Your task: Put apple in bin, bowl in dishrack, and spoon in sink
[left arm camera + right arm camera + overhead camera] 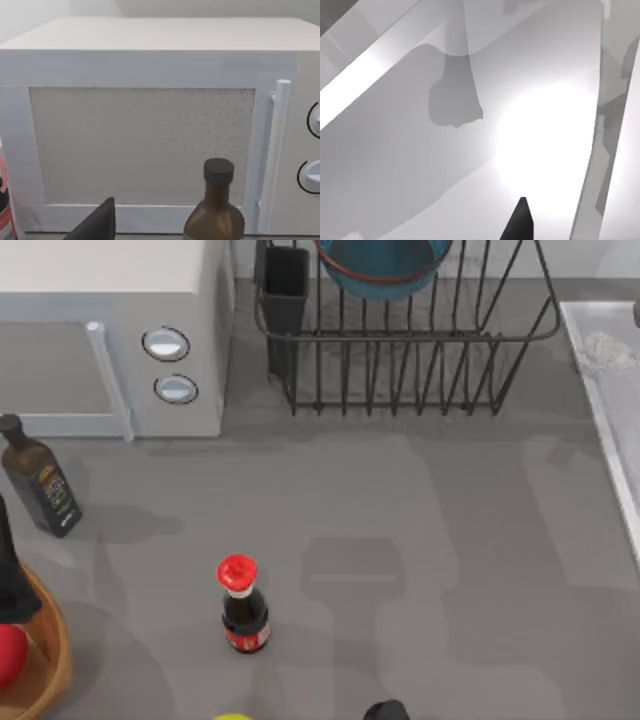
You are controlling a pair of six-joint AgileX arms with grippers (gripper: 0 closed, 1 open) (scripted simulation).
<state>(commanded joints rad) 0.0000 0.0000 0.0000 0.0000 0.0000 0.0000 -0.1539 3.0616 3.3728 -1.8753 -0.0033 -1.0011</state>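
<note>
The blue bowl (382,265) rests inside the black wire dishrack (400,350) at the back. The red apple (6,654) lies in the wicker bin (50,660) at the front left, with my left gripper (10,580) just above the bin. A dark part of that gripper (97,225) faces the microwave. The pale sink (610,410) runs along the right edge. A small whitish shape (604,346), apparently the spoon, lies in it. My right gripper (636,310) hangs over the sink's far end. A dark tip of it (520,222) shows above the basin floor (420,165).
A white microwave (110,340) fills the back left. A brown bottle (40,485) stands in front of it. A red-capped sauce bottle (242,605) stands at the front middle. A yellow-green object (232,717) and a black one (385,710) sit at the front edge.
</note>
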